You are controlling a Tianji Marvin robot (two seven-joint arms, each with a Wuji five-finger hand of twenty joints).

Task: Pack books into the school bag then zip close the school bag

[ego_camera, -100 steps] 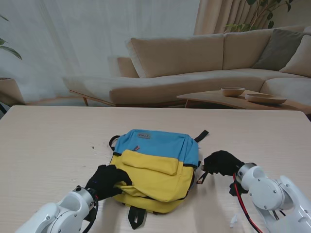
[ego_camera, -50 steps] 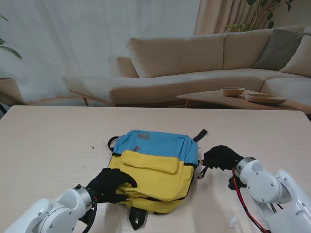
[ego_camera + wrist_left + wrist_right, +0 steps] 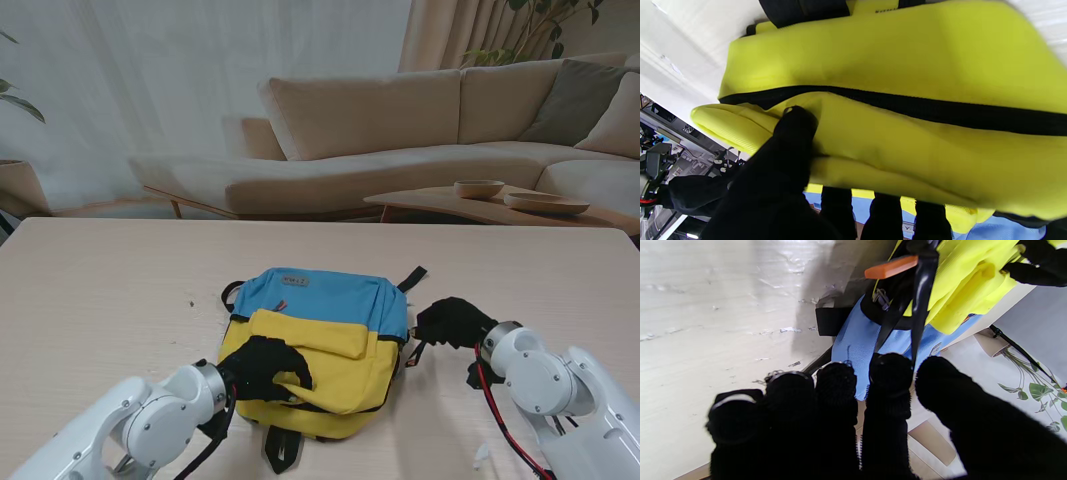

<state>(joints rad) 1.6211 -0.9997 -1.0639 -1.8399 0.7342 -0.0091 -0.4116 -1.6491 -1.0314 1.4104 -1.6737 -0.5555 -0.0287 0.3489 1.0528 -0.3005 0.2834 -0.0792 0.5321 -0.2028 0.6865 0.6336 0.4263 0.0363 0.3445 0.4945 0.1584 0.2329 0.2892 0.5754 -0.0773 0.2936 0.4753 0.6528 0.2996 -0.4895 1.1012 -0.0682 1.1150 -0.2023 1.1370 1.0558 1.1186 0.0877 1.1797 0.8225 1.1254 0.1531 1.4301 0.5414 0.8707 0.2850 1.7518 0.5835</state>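
Note:
The blue and yellow school bag (image 3: 330,300) lies flat in the middle of the table (image 3: 110,280). My left hand (image 3: 262,368) is on its near left corner, part open around a fold of the yellow front fabric (image 3: 907,60). Its thumb presses beside the black zipper line (image 3: 923,108), which looks shut there. My right hand (image 3: 455,322) is at the bag's right side. Its thumb and forefinger pinch a black strap (image 3: 920,300) that hangs by an orange tag (image 3: 891,267). No books are in view.
A black strap end (image 3: 280,450) sticks out from the bag's near edge. A small white scrap (image 3: 480,455) lies near my right arm. Beyond the table stand a beige sofa (image 3: 400,130) and a low table with bowls (image 3: 480,188).
My left hand has slid right along the bag's near edge and gathered the yellow fabric. The bag has barely shifted. My right hand has barely moved.

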